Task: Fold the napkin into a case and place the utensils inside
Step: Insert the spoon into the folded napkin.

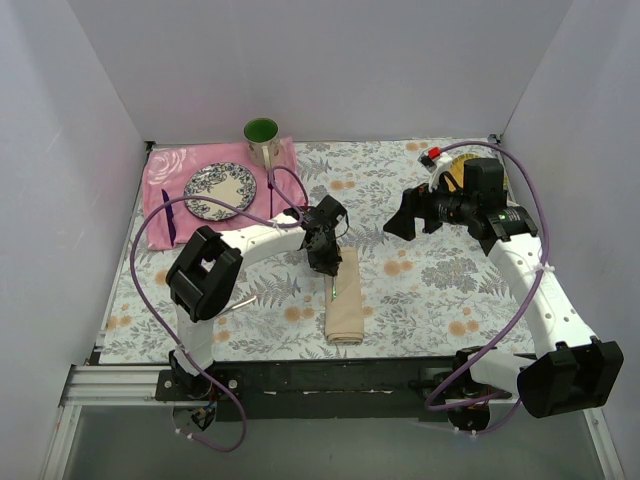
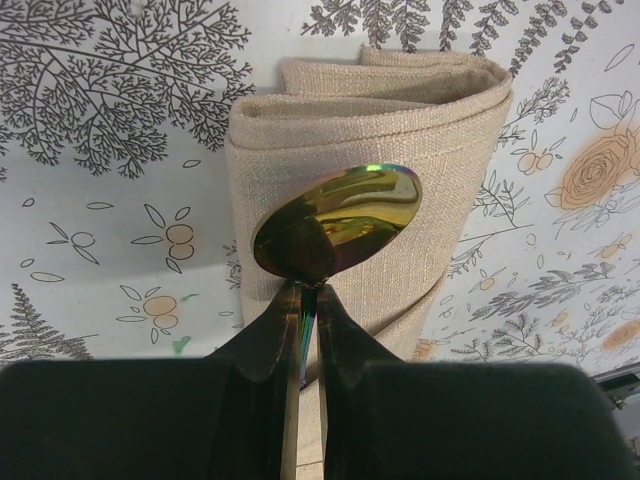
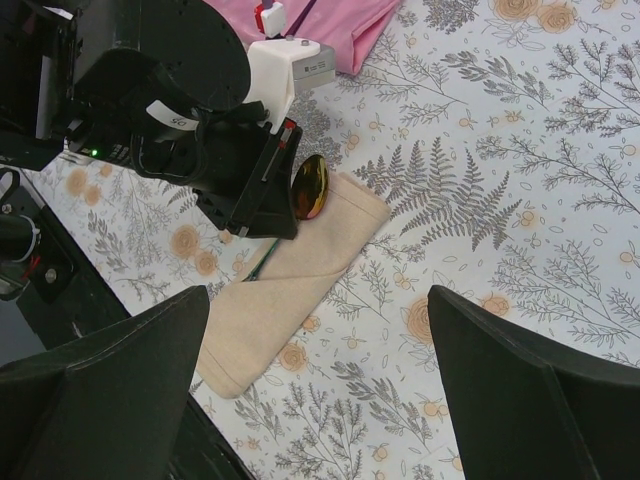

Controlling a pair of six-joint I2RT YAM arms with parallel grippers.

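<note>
light: bright and even, from above | shadows: soft and faint | glare: gold shine on the spoon [image 2: 337,222] bowl | blur: left gripper [image 2: 303,295] at 6 o'clock is unsharp, the rest sharp

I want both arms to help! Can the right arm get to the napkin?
Probably yes. The right fingers are open, and nothing lies on the table between them and the napkin. Only the left fingers, shut on the spoon, crowd its far end.

White-shelled arms [image 1: 262,236], black joint housings [image 1: 205,272] — purple cables [image 1: 545,235] looping alongside
</note>
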